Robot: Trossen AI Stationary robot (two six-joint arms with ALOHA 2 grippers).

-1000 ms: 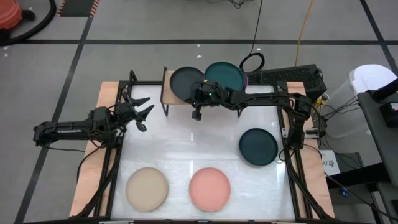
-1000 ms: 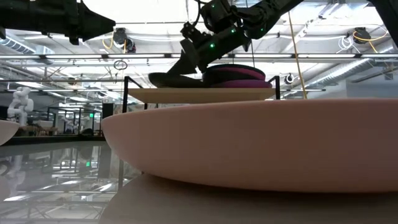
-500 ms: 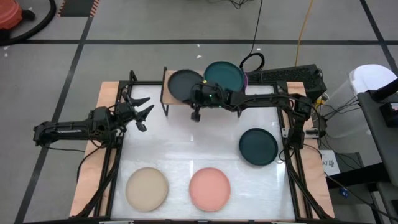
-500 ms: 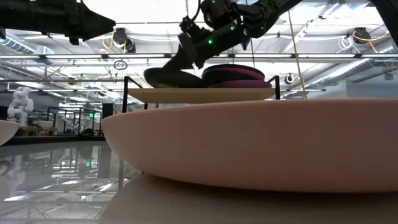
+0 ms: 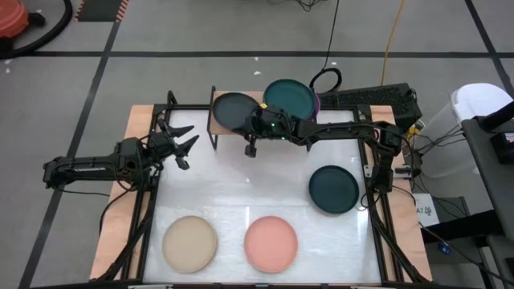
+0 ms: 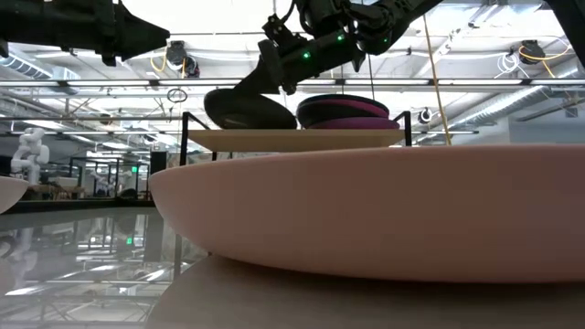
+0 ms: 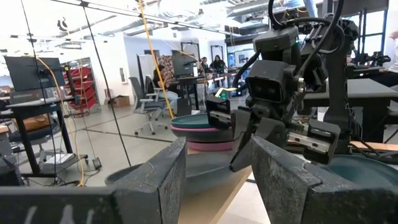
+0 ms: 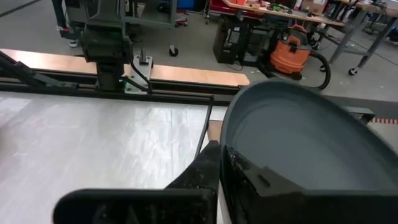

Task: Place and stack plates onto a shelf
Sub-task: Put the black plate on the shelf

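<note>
A dark grey plate sits tilted over the left half of the light-wood shelf, and my right gripper is shut on it. On the shelf's right half stands a stack with a teal plate on top and purple and magenta plates under it. On the table lie a teal plate, a beige plate and a salmon pink plate. My left gripper waits open above the table's left side. My right gripper pinches the dark grey plate's rim on its near right side, one finger inside the bowl and one outside. It comes in from the table's right, slanting down. The held side is raised, and the plate's lower far right part is at the shelf board.
The shelf's thin black legs stand at the far middle of the white table. Black frame rails run along both sides. Open table surface lies between the shelf and the three loose plates.
My right gripper has moved a little toward the table's left along the shelf and risen slightly, still shut. The dark grey plate has slid left on the board and tipped more steeply, its held near side and left part lifting while its far right part stays low.
</note>
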